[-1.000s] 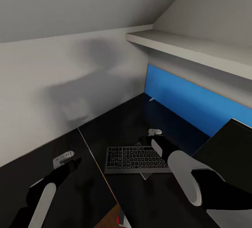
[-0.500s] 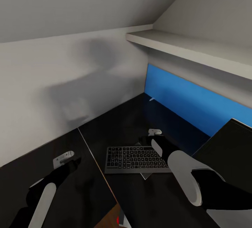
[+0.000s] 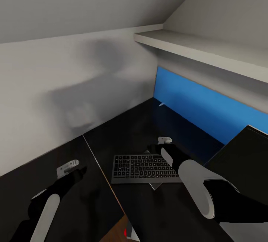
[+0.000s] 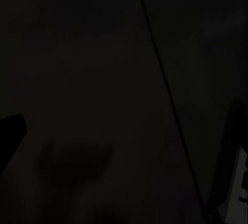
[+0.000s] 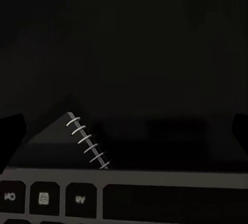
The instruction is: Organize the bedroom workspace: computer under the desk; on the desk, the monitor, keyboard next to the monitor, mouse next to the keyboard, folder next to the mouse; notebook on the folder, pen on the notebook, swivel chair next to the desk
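Observation:
The black keyboard [image 3: 143,169] lies flat on the black-topped desk [image 3: 126,130], left of the monitor [image 3: 242,156], whose dark screen stands at the right edge. Under the keyboard lies a spiral-bound notebook [image 5: 85,141], its grey corner [image 3: 156,186] poking out in front. My right gripper [image 3: 154,148] hovers open just over the keyboard's far edge, with nothing between its fingers [image 5: 10,131]. My left gripper [image 3: 80,170] hangs open low over the bare desk top [image 4: 103,79], left of a seam in the desk top. A thin white stick, likely the pen [image 3: 162,105], lies at the foot of the blue back panel [image 3: 201,104].
A pale shelf [image 3: 201,50] juts out above the blue panel on the right. A grey wall [image 3: 56,97] closes the desk's far left side under a sloping ceiling. A small red and white patch [image 3: 128,232] shows below the desk's front edge.
The head view has tilted very slightly. Both arms, the keyboard and the monitor stay where they were.

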### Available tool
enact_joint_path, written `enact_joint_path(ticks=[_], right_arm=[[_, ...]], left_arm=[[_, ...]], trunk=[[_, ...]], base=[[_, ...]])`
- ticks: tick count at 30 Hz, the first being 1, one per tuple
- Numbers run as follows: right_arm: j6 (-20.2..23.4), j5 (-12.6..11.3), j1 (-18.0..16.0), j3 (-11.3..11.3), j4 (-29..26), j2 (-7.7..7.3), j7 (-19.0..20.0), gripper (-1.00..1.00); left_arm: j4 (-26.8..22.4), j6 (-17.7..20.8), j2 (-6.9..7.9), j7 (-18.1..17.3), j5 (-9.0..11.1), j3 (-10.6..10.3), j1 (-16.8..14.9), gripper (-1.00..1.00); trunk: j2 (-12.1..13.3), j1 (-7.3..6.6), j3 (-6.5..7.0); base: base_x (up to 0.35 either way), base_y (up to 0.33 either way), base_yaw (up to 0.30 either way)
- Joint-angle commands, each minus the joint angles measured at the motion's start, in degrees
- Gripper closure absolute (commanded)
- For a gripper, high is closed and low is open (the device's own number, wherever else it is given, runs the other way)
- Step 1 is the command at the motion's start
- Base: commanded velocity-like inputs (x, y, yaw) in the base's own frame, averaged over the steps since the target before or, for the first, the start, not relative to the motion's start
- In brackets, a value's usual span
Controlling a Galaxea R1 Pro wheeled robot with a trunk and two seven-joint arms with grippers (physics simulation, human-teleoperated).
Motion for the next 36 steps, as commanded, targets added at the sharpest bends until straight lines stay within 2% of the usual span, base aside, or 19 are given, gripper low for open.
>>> enact_joint_path(ticks=[1, 4, 7, 8, 9, 11, 14, 18, 36], right_arm=[[0.1, -0.5, 0.0, 0.0, -0.1, 0.01, -0.2, -1.00], [-1.5, -0.4, 0.0, 0.0, 0.0, 0.01, -0.2, -1.00], [-2.5, -0.4, 0.0, 0.0, 0.0, 0.01, -0.3, -1.00], [-2.5, -0.4, 0.1, 0.0, 0.0, 0.00, -0.3, -1.00], [-2.6, -0.4, 0.1, 0.0, 0.0, 0.00, -0.3, -1.00], [-2.8, -0.3, 0.1, 0.0, -0.1, 0.01, -0.3, -1.00], [-2.9, -0.3, 0.1, 0.0, -0.1, 0.01, -0.3, -1.00], [-2.9, -0.3, 0.2, 0.0, 0.0, 0.03, -0.3, -1.00], [-2.9, -0.3, 0.2, 0.1, 0.0, 0.11, -0.3, -1.00]], left_arm=[[-0.1, -0.1, 0.08, 0.3, 0.6, 0.0, 0.0, -1.00], [-0.1, -4.4, 0.39, -0.7, 0.5, 0.0, 0.0, -1.00], [-0.1, -11.6, 0.79, -5.1, 0.5, 0.3, 0.1, -1.00], [-0.1, -12.6, 0.91, -6.2, 0.5, 0.4, 0.1, -1.00], [-0.1, -13.3, 1.03, -7.2, 0.5, 0.8, 0.1, -1.00], [-0.1, -15.1, 1.19, -10.5, 0.6, 3.0, 0.1, -1.00], [-0.1, -15.9, 1.23, -12.3, 0.6, 4.6, 0.1, -1.00], [-0.1, -16.2, 1.30, -13.1, 0.6, 5.5, 0.0, -1.00], [-0.1, -15.7, 1.40, -13.2, 0.6, 5.7, 0.1, -1.00]], trunk=[[-0.1, 0.03, -0.09], [-0.1, 0.03, -0.09], [-0.1, 0.03, -0.09], [-0.1, 0.03, -0.09], [-0.1, 0.03, -0.09], [-0.1, 0.03, -0.09], [-0.1, 0.03, -0.09], [-0.1, 0.03, -0.09], [-0.1, 0.03, -1.26]], base=[[0.000, 0.000, 0.000], [0.000, 0.000, 0.000], [0.000, 0.000, 0.000], [0.000, 0.000, 0.000], [0.000, 0.000, 0.000], [0.000, 0.000, 0.000], [0.000, 0.000, 0.000], [0.000, 0.000, 0.000], [0.000, 0.000, 0.000]])
